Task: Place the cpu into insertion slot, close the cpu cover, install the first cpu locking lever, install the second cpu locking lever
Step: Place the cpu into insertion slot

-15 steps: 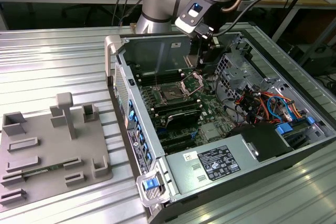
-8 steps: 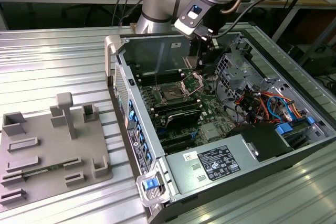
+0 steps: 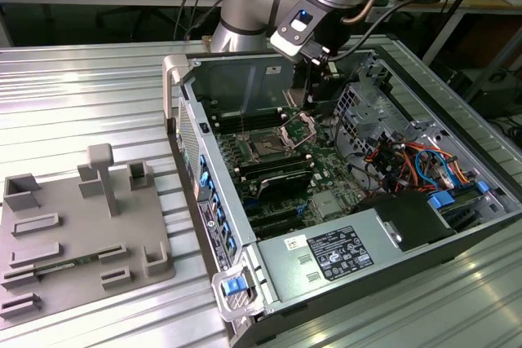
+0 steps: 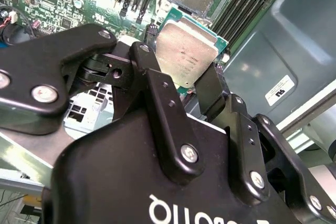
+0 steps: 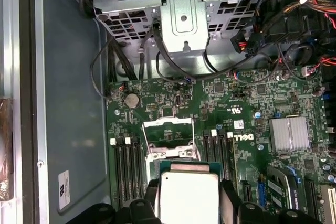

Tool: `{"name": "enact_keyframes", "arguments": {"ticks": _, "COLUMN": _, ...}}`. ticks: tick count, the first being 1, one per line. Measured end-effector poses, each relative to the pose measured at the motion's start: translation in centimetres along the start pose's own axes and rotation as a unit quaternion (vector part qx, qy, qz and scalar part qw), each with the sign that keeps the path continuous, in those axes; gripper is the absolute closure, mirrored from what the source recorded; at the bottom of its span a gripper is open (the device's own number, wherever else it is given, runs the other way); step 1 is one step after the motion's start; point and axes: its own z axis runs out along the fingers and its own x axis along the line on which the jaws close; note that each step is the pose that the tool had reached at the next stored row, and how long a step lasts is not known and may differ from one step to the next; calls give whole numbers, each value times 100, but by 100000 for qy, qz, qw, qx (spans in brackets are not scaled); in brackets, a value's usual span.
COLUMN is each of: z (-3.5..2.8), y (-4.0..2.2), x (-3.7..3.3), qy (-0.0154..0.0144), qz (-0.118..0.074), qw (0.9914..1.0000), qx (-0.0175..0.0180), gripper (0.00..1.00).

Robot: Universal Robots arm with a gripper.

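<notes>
Open computer case (image 3: 214, 201) lies on a ribbed metal desk (image 3: 81, 87), green circuit board (image 5: 231, 98) facing up. Gripper (image 4: 184, 74) hangs over the board, jaws clenched on the cpu (image 4: 186, 56) by two opposite edges. The cpu's silvery face is turned toward both wrist cameras, and the plate is held clear of the board. Exterior view: insertion slot (image 3: 267, 149) is bare and dark. The cpu cover (image 3: 298, 126) stands tilted up on the slot's side toward the exterior view's right, with the gripper just above it. Long black memory slots (image 5: 126, 169) flank the socket. A grey moulded tray (image 3: 73, 226) sits on the desk at the exterior view's left, well apart from the case.
</notes>
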Motion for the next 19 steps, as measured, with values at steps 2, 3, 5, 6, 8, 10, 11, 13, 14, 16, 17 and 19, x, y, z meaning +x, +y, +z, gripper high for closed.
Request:
{"name": "enact_keyframes", "arguments": {"ticks": 2, "z": 16, "y": -1, "x": -1, "qy": -8, "qz": 1, "qw": 100000, "qx": 139, "gripper": 45}}
{"name": "enact_keyframes", "arguments": {"ticks": 3, "z": 34, "y": -2, "x": -1, "qy": -27, "qz": -5, "qw": 100000, "qx": 306, "gripper": 45}}
{"name": "enact_keyframes", "arguments": {"ticks": 5, "z": 60, "y": -4, "x": -1, "qy": -40, "qz": -20, "qw": 99999, "qx": 521, "gripper": 45}}
{"name": "enact_keyframes", "arguments": {"ticks": 6, "z": 70, "y": -5, "x": -1, "qy": -50, "qz": -94, "qw": 99998, "qx": 569, "gripper": 45}}
{"name": "enact_keyframes", "arguments": {"ticks": 8, "z": 88, "y": -8, "x": -2, "qy": -26, "qz": -763, "qw": 99994, "qx": 724, "gripper": 45}}
{"name": "enact_keyframes", "arguments": {"ticks": 10, "z": 99, "y": -11, "x": -2, "qy": 32, "qz": -1781, "qw": 99981, "qx": 848, "gripper": 45}}
{"name": "enact_keyframes", "arguments": {"ticks": 11, "z": 104, "y": -12, "x": -2, "qy": 67, "qz": -2402, "qw": 99967, "qx": 870, "gripper": 45}}
{"name": "enact_keyframes", "arguments": {"ticks": 13, "z": 121, "y": -13, "x": -2, "qy": 239, "qz": -5338, "qw": 99852, "qx": 991, "gripper": 45}}
{"name": "enact_keyframes", "arguments": {"ticks": 14, "z": 123, "y": -15, "x": -3, "qy": 299, "qz": -6537, "qw": 99780, "qx": 1017, "gripper": 45}}
{"name": "enact_keyframes", "arguments": {"ticks": 16, "z": 125, "y": -23, "x": -3, "qy": 312, "qz": -7009, "qw": 99748, "qx": 1019, "gripper": 45}}
{"name": "enact_keyframes", "arguments": {"ticks": 17, "z": 125, "y": -24, "x": -3, "qy": 310, "qz": -7004, "qw": 99749, "qx": 1019, "gripper": 45}}
{"name": "enact_keyframes", "arguments": {"ticks": 19, "z": 125, "y": -24, "x": -3, "qy": 303, "qz": -7011, "qw": 99748, "qx": 1016, "gripper": 45}}
